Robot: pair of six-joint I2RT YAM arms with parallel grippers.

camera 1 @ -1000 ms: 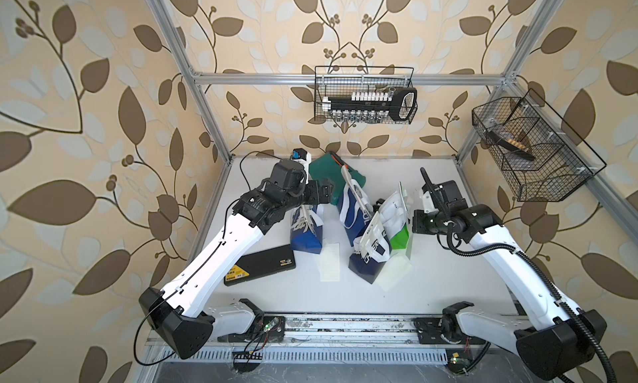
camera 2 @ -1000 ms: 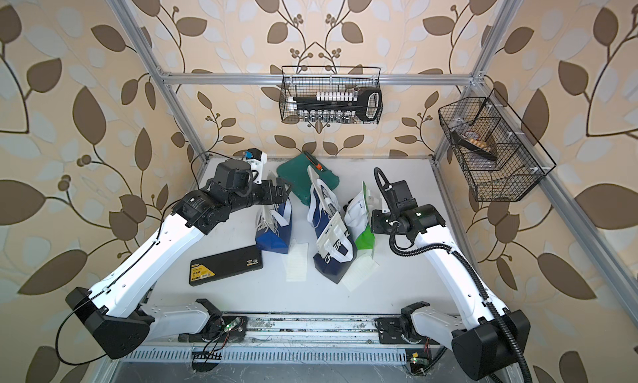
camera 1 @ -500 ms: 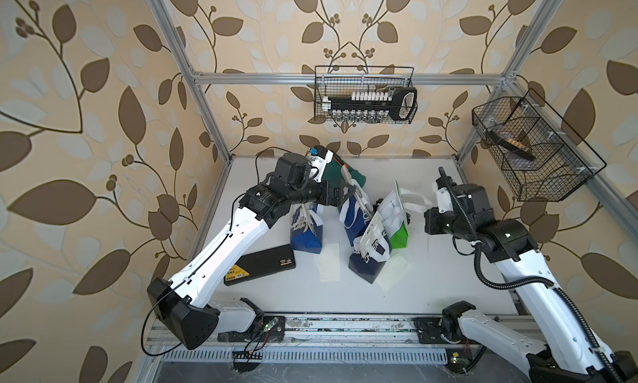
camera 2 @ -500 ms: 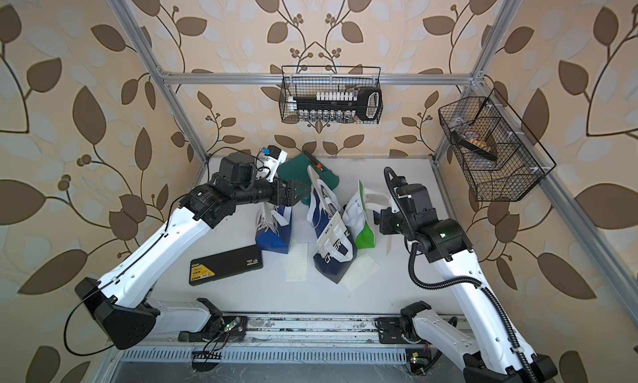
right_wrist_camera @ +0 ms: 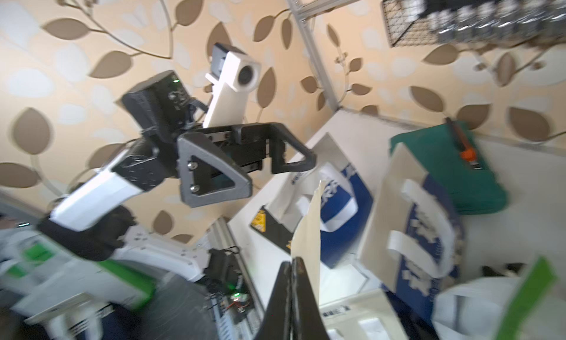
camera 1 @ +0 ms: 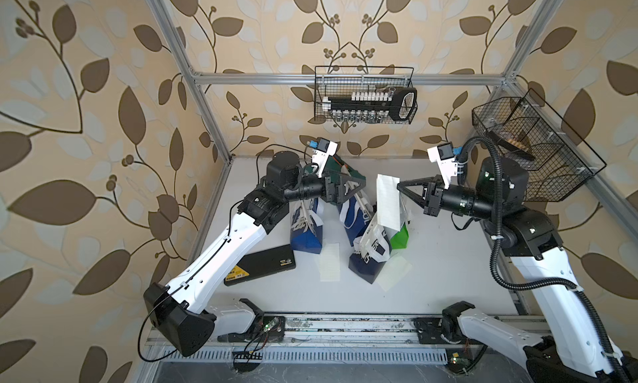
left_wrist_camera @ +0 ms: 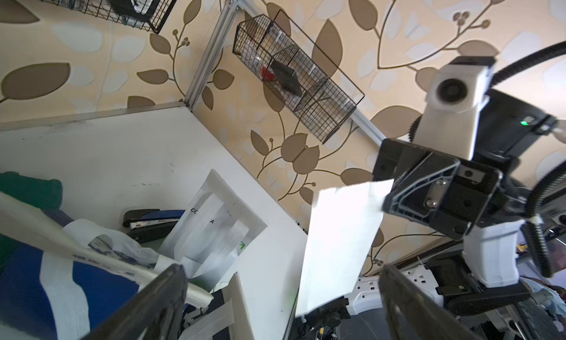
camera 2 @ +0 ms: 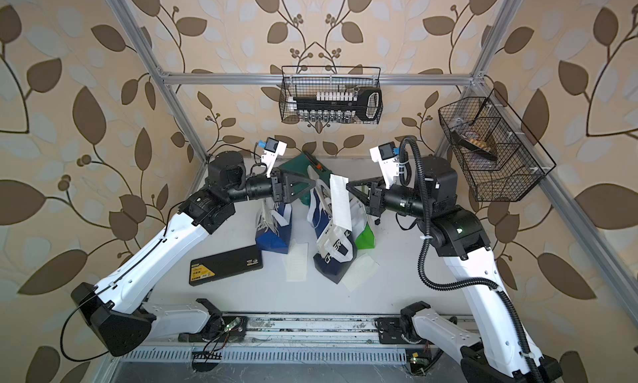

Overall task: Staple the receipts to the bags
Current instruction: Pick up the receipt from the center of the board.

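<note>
Both top views: the right tool [camera 1: 398, 186] is clenched on the upper edge of one receipt [camera 1: 388, 205], which hangs in the air above the green-and-white bag [camera 1: 400, 236]. The left tool [camera 1: 359, 186] stands released and empty, just left of that slip and facing it. The navy bags [camera 1: 305, 233] stand or lean mid-bench; two loose receipts [camera 2: 297, 262] lie flat near the nearest bag; a black case [camera 2: 224, 264] lies to the left; a green pouch [camera 2: 293, 165] lies at the far side.

Left wrist view: its own fingers [left_wrist_camera: 165, 292] gape wide with nothing between them but air; the held receipt [left_wrist_camera: 340, 243] hangs ahead of them. A stapler [left_wrist_camera: 153, 222] rests on the bench [left_wrist_camera: 107, 157] just beside the green-and-white bag, untouched.

Right wrist view: blurred; the jaws are pressed together on the slip, seen edge-on [right_wrist_camera: 309, 231]; the left tool [right_wrist_camera: 280, 176] is open opposite.

Risk, as judged: the slip is pinched by one edge only, so it may swing, curl or pull free during a handover; the open left tool could close on air or crease the paper; either arm, descending, could topple the leaning bags.

Change: a second ago both tools were lower, the left by the left navy bag, the right by the green-and-white bag; both are now raised and face each other over the bags.
</note>
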